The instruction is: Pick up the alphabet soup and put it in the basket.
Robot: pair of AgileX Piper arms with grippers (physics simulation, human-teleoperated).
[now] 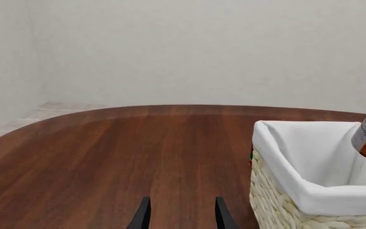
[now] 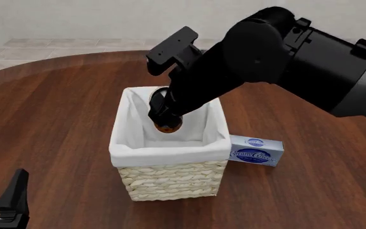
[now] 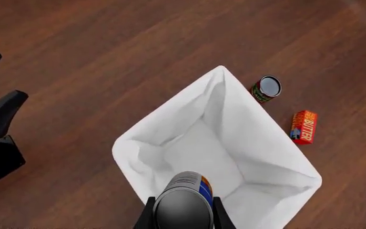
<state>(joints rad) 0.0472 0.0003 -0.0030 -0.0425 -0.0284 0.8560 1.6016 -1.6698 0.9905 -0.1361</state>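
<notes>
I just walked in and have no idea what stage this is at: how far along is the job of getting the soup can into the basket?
Nearly finished. Done: the alphabet soup is off the table, clamped in the right gripper. In hand: it hangs over the open basket, above the white lining. Left: open the gripper so the can drops in. The left gripper sits idle and open, low over the table.

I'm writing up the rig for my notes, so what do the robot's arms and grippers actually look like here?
The right arm is bulky, matte black, built of rounded cylindrical segments, with a lighter grey section near the picture's edge and a flat black block mounted near the wrist. The right gripper and left gripper each have two thin, black, blade-like fingers. No cables or markings are visible.
</notes>
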